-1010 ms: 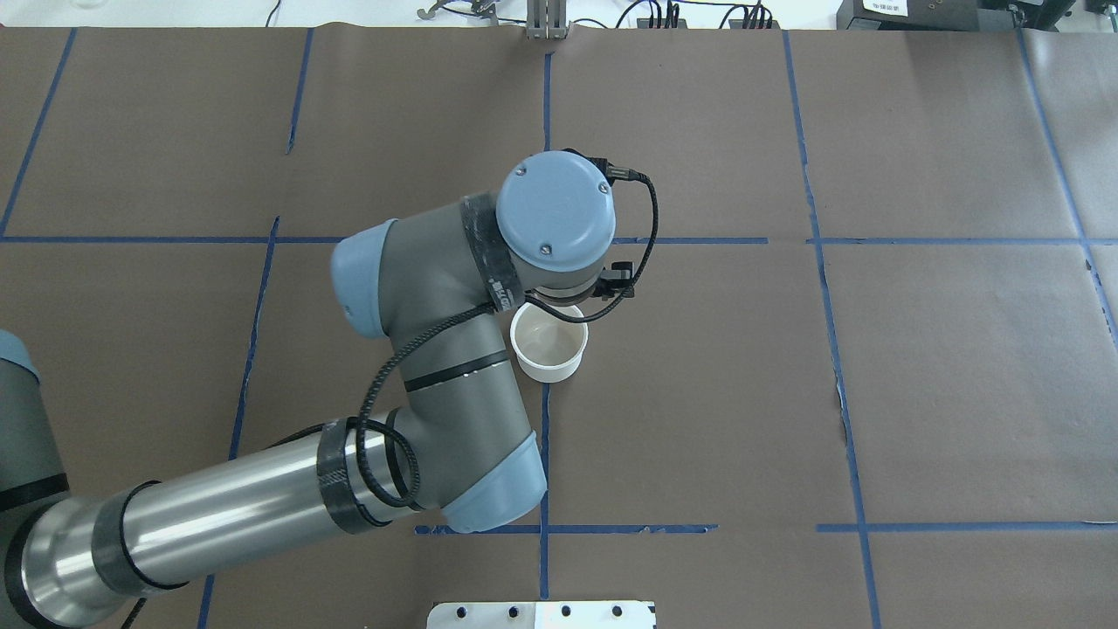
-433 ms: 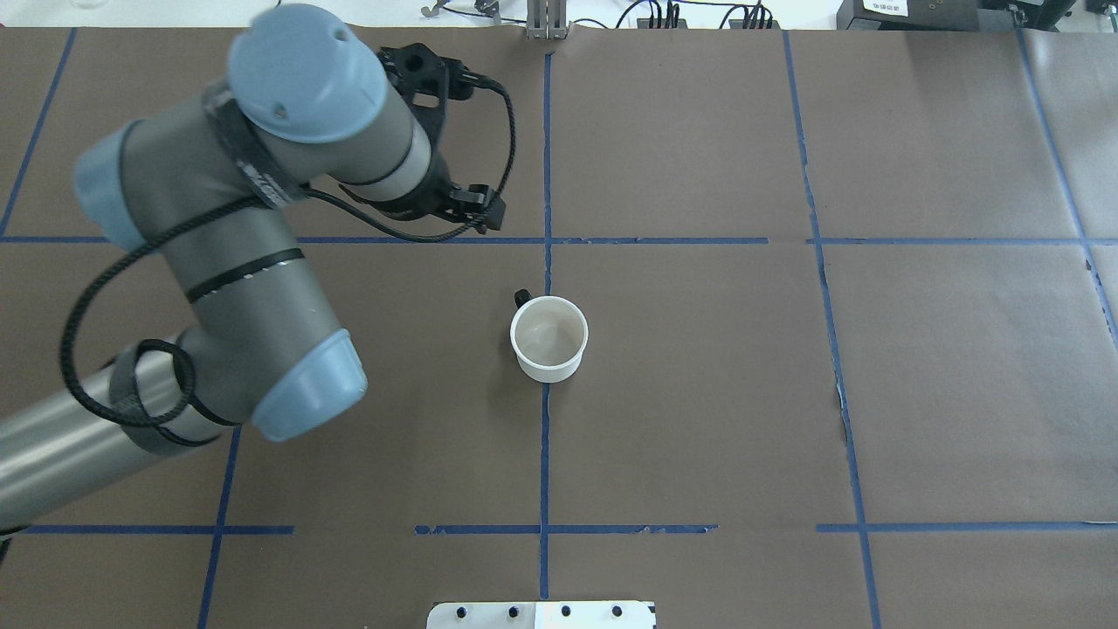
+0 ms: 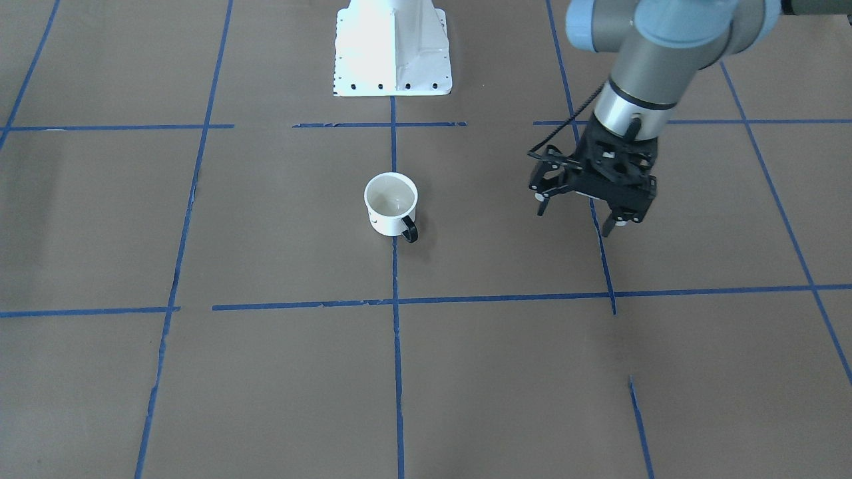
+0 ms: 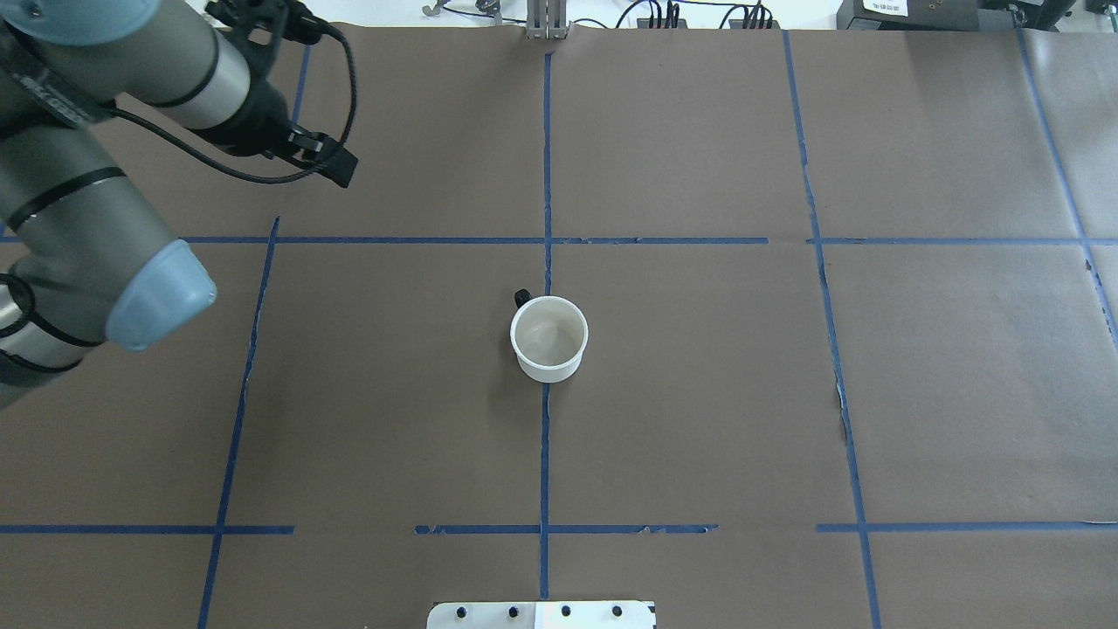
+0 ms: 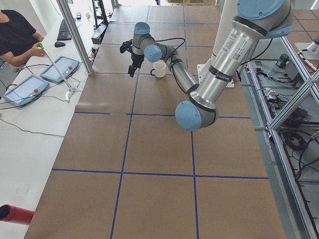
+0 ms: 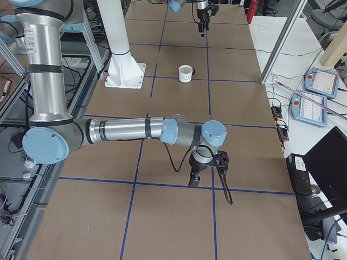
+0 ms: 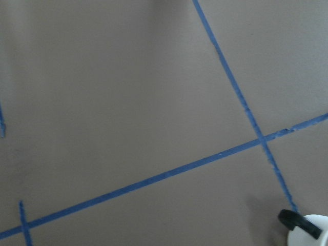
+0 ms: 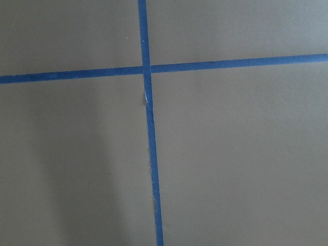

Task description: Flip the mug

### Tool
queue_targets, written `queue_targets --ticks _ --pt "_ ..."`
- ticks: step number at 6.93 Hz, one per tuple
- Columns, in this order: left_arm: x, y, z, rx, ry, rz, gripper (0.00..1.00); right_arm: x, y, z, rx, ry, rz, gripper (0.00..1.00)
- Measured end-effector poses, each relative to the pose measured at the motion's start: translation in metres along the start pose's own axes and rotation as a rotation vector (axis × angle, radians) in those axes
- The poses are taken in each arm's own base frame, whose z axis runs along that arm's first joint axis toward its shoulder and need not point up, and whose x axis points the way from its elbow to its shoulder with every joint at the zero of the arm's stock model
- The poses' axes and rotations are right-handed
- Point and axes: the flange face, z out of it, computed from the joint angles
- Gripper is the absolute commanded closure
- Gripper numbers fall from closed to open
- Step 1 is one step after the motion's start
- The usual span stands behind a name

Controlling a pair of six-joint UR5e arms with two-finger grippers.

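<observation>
The white mug [image 3: 389,213] stands upright, mouth up, at the table's middle on a blue tape line. Its black handle [image 3: 409,230] points away from the robot. It also shows in the overhead view [image 4: 548,345] and at the lower right corner of the left wrist view [image 7: 307,233]. The smiley face shows in the exterior right view [image 6: 186,73]. My left gripper [image 3: 576,221] is open and empty, raised above the table well off to the mug's side. My right gripper [image 6: 193,181] hangs over the table far from the mug; it is open.
The table is brown paper [image 4: 699,419] with a grid of blue tape lines. The white robot base [image 3: 393,46] stands at the table's robot side. An operator [image 5: 15,35] and control tablets [image 5: 60,68] are at a side bench.
My left arm has swung away from above the mug toward the table's far left. The mug has stayed upright in the same spot.
</observation>
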Motion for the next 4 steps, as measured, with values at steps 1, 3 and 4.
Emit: queue_targets --ticks 1,3,4 --pt "-0.061 0.01 -0.006 -0.014 -0.019 0.019 0.0 0.0 0.0 0.0 0.0 0.0 0.0 0.0" --pt "-0.172 0.043 -0.01 -0.066 -0.076 -0.055 0.0 0.0 0.0 0.0 0.0 0.0 0.0 0.0" --pt "-0.227 0.073 -0.011 -0.106 -0.083 -0.099 0.0 0.0 0.0 0.0 0.0 0.0 0.0 0.0"
